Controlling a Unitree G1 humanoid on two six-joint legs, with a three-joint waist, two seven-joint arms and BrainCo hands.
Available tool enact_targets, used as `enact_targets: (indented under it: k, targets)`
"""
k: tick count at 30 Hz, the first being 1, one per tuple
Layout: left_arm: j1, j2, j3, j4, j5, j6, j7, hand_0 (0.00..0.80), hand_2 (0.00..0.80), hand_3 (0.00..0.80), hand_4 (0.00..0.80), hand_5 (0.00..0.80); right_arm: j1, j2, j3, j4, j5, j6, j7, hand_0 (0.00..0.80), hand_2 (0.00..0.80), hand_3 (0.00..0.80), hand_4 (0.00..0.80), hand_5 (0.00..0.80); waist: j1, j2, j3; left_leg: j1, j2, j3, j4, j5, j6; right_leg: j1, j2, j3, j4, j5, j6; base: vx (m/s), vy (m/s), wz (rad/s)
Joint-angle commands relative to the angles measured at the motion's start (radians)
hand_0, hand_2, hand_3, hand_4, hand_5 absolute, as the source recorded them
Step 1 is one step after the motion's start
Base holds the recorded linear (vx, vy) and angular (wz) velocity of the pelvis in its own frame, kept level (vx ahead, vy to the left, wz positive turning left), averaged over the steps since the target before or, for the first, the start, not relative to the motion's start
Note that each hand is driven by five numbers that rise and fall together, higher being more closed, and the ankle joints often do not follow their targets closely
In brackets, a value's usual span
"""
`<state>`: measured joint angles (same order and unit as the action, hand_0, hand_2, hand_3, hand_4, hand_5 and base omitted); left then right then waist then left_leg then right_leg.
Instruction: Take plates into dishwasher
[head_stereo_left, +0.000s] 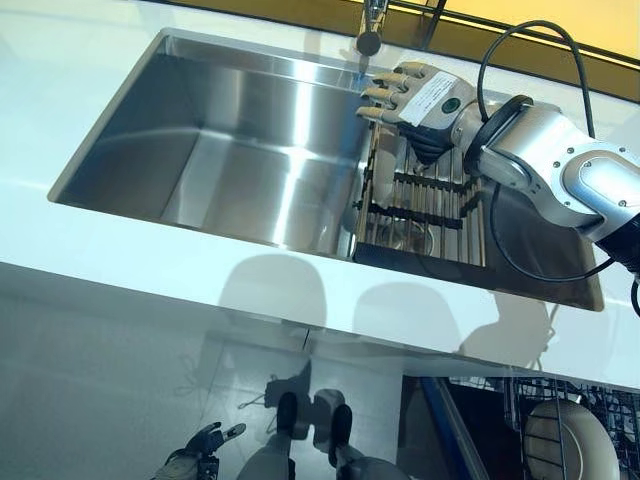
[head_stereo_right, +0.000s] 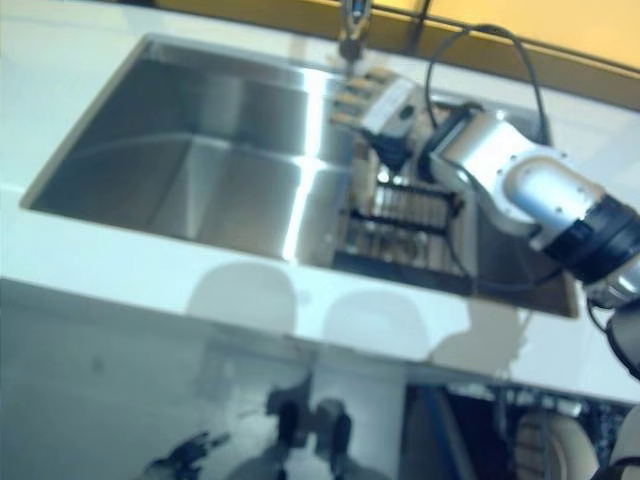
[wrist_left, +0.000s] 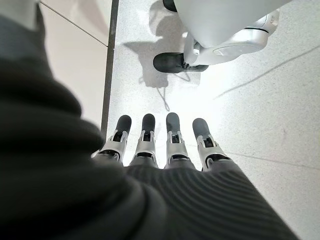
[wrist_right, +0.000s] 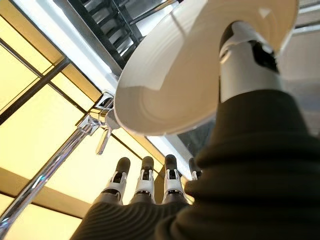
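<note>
Item, nearest the lens: right hand (wrist_right: 235, 75), thumb held open in front of a white plate (wrist_right: 170, 85), which the right wrist view shows at close range; the fingers (wrist_right: 145, 180) lie fairly straight beside it toward the tap (wrist_right: 97, 130), so the plate is not yet gripped. Head views: the same hand (head_stereo_left: 415, 95) reaches over the dish rack (head_stereo_left: 425, 205) set in the right end of the steel sink (head_stereo_left: 230, 150), let into the white table (head_stereo_left: 150, 260); the plate itself is hidden behind the hand there. Left hand (wrist_left: 160, 145): idle, hanging low over the floor (wrist_left: 250, 115), fingers straight and relaxed, holding nothing. Dishwasher basket (head_stereo_left: 560, 420): open at the lower right below the table edge, one pale plate already standing in it. Handling estimate for the plate: rigid, glazed, probably slippery if wet, moderately heavy, breakable on steel. Best taken at the rim, thumb on one face and fingers on the other, lifted straight out of the rack's slots before swinging down to the basket.
</note>
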<state>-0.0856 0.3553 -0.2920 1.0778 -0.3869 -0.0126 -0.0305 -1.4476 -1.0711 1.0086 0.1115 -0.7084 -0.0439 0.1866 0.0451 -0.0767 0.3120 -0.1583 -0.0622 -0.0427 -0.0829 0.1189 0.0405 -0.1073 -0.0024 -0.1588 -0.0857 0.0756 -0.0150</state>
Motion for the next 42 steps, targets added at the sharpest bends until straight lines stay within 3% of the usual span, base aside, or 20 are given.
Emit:
enact_targets:
  k: [1,7,8,10,11,16,23,32,42]
  targets:
    - [0.000,0.013,0.004,0.000,-0.041,-0.022,-0.014,0.000,0.000,0.000,0.000,0.000,-0.052,-0.028,0.028,0.019,-0.044,-0.003,-0.031,0.000,0.000,0.000,0.000,0.000,0.026,-0.014,0.015,0.013,0.012,0.023,-0.004,-0.068,-0.007,-0.011,-0.002,-0.012,0.025,-0.030,0.069,0.000,0.000,0.00]
    - [-0.006,0.008,0.003,-0.005,-0.059,-0.022,-0.015,0.000,0.000,0.000,0.000,0.000,-0.062,-0.020,0.032,0.015,-0.140,-0.014,-0.020,0.000,0.000,0.000,0.000,0.000,0.026,-0.008,0.019,0.005,0.011,0.021,-0.004,-0.065,-0.009,-0.017,-0.004,-0.013,0.024,-0.030,0.070,0.000,0.000,0.00]
    - [-0.006,0.008,0.004,-0.005,-0.060,-0.023,-0.016,0.000,0.000,0.000,0.000,0.000,-0.064,-0.020,0.034,0.012,-0.169,-0.019,-0.016,0.125,0.125,0.125,0.125,0.125,0.026,-0.007,0.019,0.004,0.011,0.021,-0.004,-0.065,-0.009,-0.019,-0.004,-0.013,0.025,-0.030,0.069,0.000,0.000,0.00]
    - [-0.007,0.005,0.003,-0.005,-0.065,-0.026,-0.015,0.000,0.000,0.000,0.000,0.000,-0.076,-0.021,0.043,0.003,-0.207,-0.024,-0.008,0.634,0.634,0.634,0.634,0.634,0.026,-0.008,0.021,0.002,0.010,0.022,-0.004,-0.064,-0.008,-0.021,-0.004,-0.013,0.025,-0.030,0.069,0.000,0.000,0.00]
    - [-0.006,0.005,0.001,-0.006,-0.069,-0.028,-0.015,0.000,0.000,0.000,0.000,0.000,-0.079,-0.022,0.048,0.000,-0.239,-0.029,-0.008,0.800,0.800,0.800,0.800,0.800,0.026,-0.007,0.022,0.000,0.010,0.022,-0.004,-0.063,-0.008,-0.022,-0.004,-0.014,0.025,-0.029,0.069,0.000,0.000,0.00]
    - [-0.007,0.008,0.004,-0.008,-0.073,-0.027,-0.015,0.000,0.000,0.000,0.000,0.000,-0.089,-0.025,0.058,0.003,-0.354,-0.048,0.001,0.800,0.800,0.800,0.800,0.800,0.028,-0.009,0.022,-0.001,0.010,0.020,-0.004,-0.062,-0.009,-0.020,-0.005,-0.019,0.021,-0.027,0.070,-0.004,0.003,0.03]
    - [0.000,0.010,0.009,-0.010,-0.064,-0.028,-0.018,0.000,0.000,0.000,0.000,0.000,-0.088,-0.039,0.043,0.002,-0.390,-0.032,-0.021,0.800,0.800,0.800,0.800,0.800,0.028,-0.013,0.014,0.002,0.010,0.017,-0.004,-0.065,-0.008,-0.016,-0.005,-0.019,0.018,-0.027,0.071,0.000,0.000,0.00]
    - [0.009,0.005,0.017,0.002,-0.047,-0.038,-0.018,0.000,0.000,0.000,0.000,0.000,-0.096,-0.049,0.042,0.015,-0.341,-0.007,-0.018,0.800,0.800,0.800,0.800,0.800,0.022,-0.018,-0.009,0.017,0.008,0.016,-0.004,-0.073,-0.006,0.000,-0.004,-0.013,0.010,-0.029,0.072,0.000,0.000,0.00]
    - [0.019,-0.005,0.026,0.033,-0.011,-0.036,-0.016,0.000,0.000,0.000,0.000,0.000,-0.087,-0.087,0.014,0.083,-0.302,0.047,-0.094,0.800,0.800,0.800,0.800,0.800,-0.001,-0.034,-0.080,0.071,0.010,0.031,-0.004,-0.102,0.000,0.043,-0.001,0.017,0.003,-0.033,0.076,0.007,0.001,-0.02]
